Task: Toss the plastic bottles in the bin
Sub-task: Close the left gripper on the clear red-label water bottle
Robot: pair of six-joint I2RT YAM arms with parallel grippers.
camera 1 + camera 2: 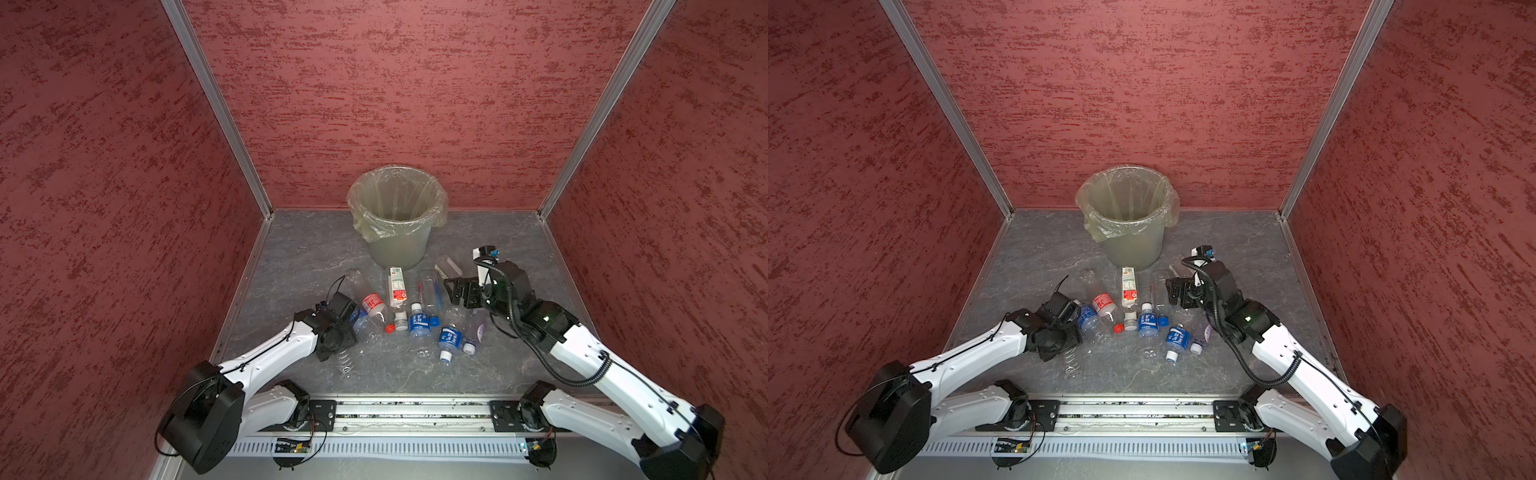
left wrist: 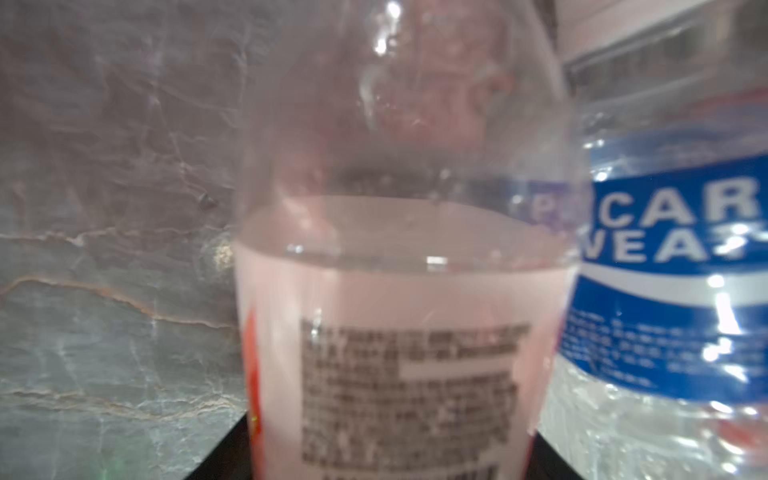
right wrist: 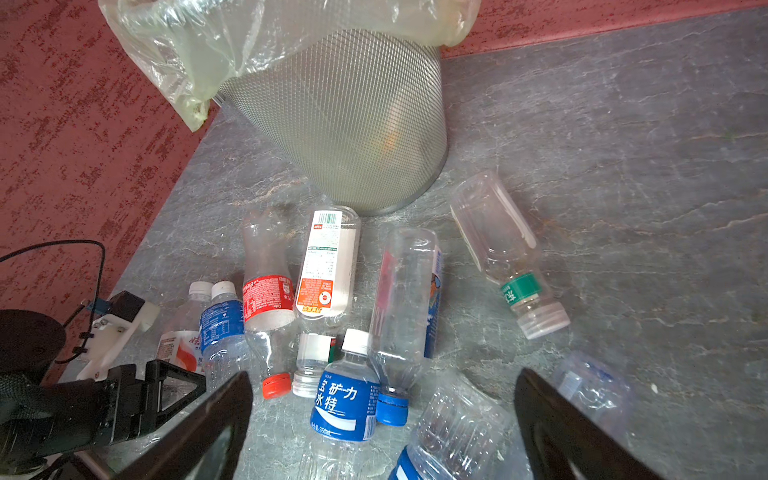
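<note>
Plastic bottles (image 1: 419, 326) lie scattered at the lower middle, just below the bin (image 1: 397, 249). Right gripper (image 3: 382, 428) is spread wide — empty; left gripper (image 2: 386, 453) straddles a white-labelled bottle (image 2: 395, 332) — whether pinching, I cannot tell.

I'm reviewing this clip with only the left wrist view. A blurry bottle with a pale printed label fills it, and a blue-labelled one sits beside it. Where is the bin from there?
Observer: The bin stands upright near the back wall, just beyond the bottles.
Operator: Is the other arm busy?
Observer: No. The right tool hangs open over the bottles, holding nothing.
Operator: Any bottle lying away from the pile?
Observer: One. A clear bottle with a green band lies on its side apart from the rest, on the right arm's side.
</note>
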